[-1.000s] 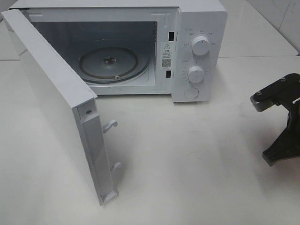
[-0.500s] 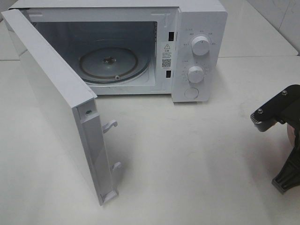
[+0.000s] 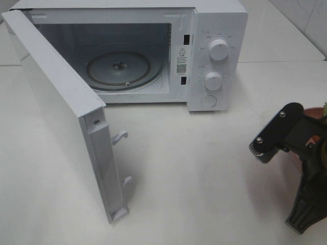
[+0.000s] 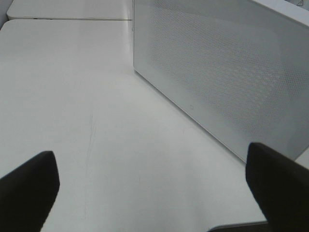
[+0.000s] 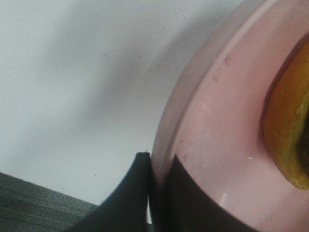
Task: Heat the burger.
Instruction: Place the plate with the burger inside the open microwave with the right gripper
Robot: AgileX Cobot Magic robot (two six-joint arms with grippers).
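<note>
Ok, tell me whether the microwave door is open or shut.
Open: the microwave door is swung wide, its latch hooks exposed, and the bare glass turntable inside is in view.

The microwave (image 3: 214,51) is found at the rear of the table (image 3: 204,168), door (image 3: 56,112) swung front-left, turntable (image 3: 122,69) inside; at front right, the plate (image 5: 227,125) bearing the burger (image 5: 289,135) is clamped by the right end effector (image 5: 157,188).

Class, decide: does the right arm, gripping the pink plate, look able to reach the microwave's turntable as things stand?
Probably yes: the door stands wide open, the turntable is bare, and only bare table lies between.
</note>
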